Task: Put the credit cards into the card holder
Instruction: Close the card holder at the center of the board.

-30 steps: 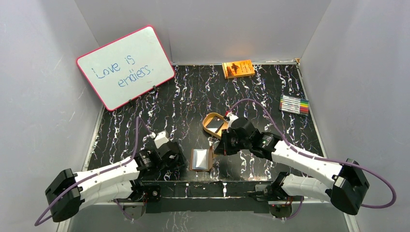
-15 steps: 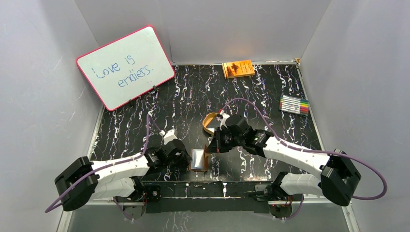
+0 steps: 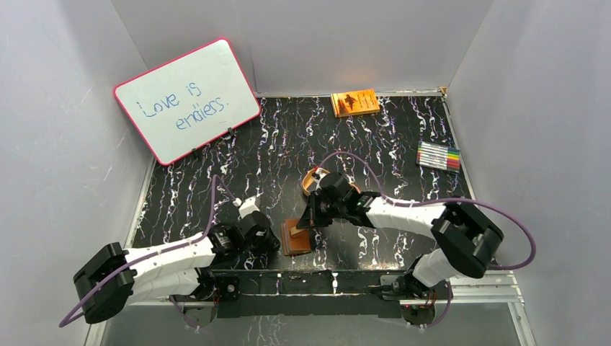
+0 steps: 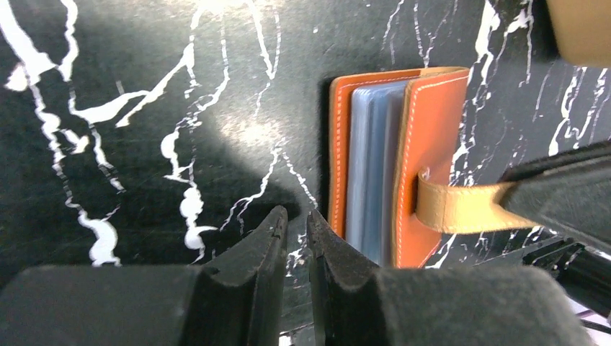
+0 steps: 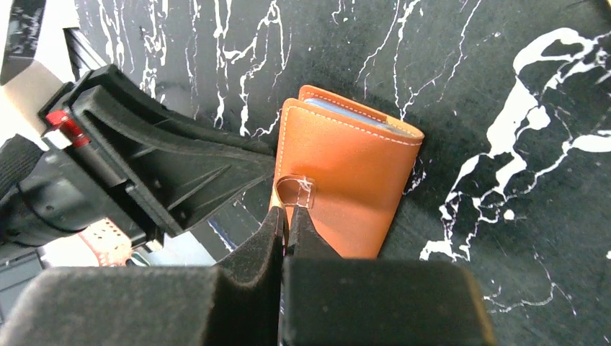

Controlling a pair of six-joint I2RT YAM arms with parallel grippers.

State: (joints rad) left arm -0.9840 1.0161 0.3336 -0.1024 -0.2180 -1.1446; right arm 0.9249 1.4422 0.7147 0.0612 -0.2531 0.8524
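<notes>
The card holder (image 5: 346,184) lies folded over on the black table (image 3: 389,144), pale cards (image 4: 371,173) showing at its edge. The right claw (image 5: 290,216) pinches its strap (image 4: 457,205). The left claw (image 4: 297,234) sits just beside the holder, fingers nearly together, holding nothing.

Orange-brown card holder (image 5: 346,180) on black, white-veined table (image 3: 288,158), seemingly marbled.

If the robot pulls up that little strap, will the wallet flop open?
Probably a bit: the card holder is soft stitched leather, and its covers already gape in the left wrist view. The right gripper pinches only the thin strap, so it likely dangles and swings.
</notes>
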